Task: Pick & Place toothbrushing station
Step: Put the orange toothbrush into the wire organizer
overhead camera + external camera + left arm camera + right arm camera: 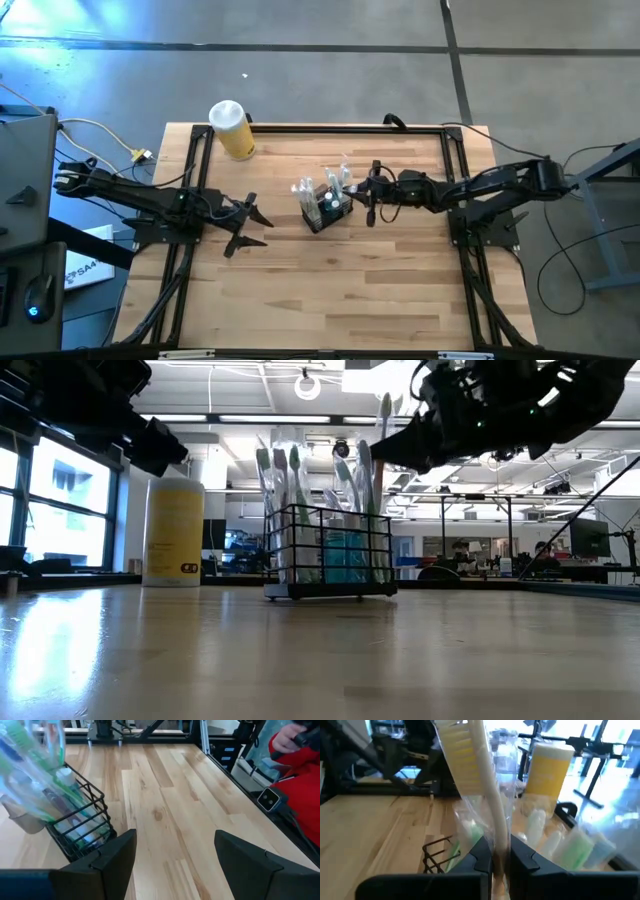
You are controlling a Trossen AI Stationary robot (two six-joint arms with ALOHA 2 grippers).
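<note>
The black slatted caddy (326, 210) stands on its base on the wooden table, near the middle, and holds several wrapped toothbrushes; it also shows in the low view (330, 555) and in the left wrist view (75, 827). My right gripper (371, 196) is at the caddy's right side, shut on a white toothbrush with yellow bristles (470, 755). My left gripper (246, 223) is open and empty, a short way to the caddy's left; it also shows in the left wrist view (175, 857). My right gripper pinches the white toothbrush's handle (498, 827), below the bristle head, between its two fingers (522, 857). The fingers come from the table's right side and lie across the handle. The brush stands nearly upright, head up, among the other brushes in the caddy; its lower end is hidden.
A yellow cylindrical jar with a white lid (232, 130) stands at the table's far left. Black frame rails (190, 180) run along the table's sides. A person in red (300, 760) is beyond the table's edge. Bare wood lies in front of the caddy.
</note>
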